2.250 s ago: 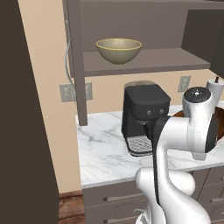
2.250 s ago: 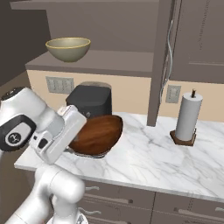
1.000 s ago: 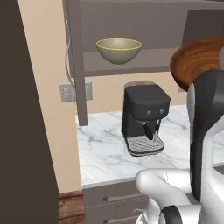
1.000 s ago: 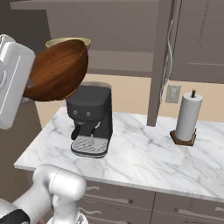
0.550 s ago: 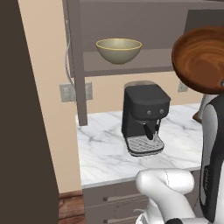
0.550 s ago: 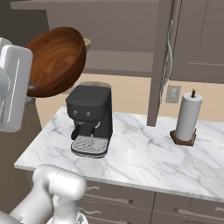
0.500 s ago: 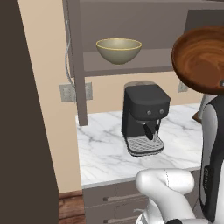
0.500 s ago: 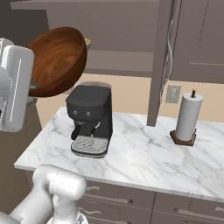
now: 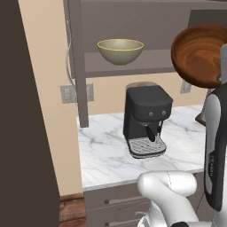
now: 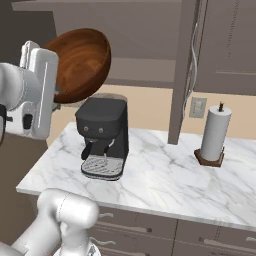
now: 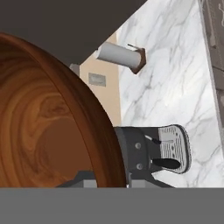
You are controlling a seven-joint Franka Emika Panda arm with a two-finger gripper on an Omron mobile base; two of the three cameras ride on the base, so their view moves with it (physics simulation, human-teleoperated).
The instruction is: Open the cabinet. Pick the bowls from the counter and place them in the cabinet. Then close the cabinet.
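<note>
The reddish-brown bowl [image 9: 200,54] hangs tilted at shelf height in the left base view, right of the olive bowl [image 9: 120,49] on the cabinet [image 9: 128,70] shelf; right base view shows it above the coffee machine [image 10: 103,136]; hand view suggests the closed gripper [image 11: 111,183] pinches its rim, fingertips apparently hidden.

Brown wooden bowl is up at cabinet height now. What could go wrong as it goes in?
1. The glossy reddish-brown wooden bowl hangs tilted on its side in the shut tool, held by its rim; it could slip.
2. The pale olive-yellow bowl already sits on the cabinet shelf; a careless placement could knock it.
3. The black coffee machine stands below, so a dropped bowl might hit it.
</note>
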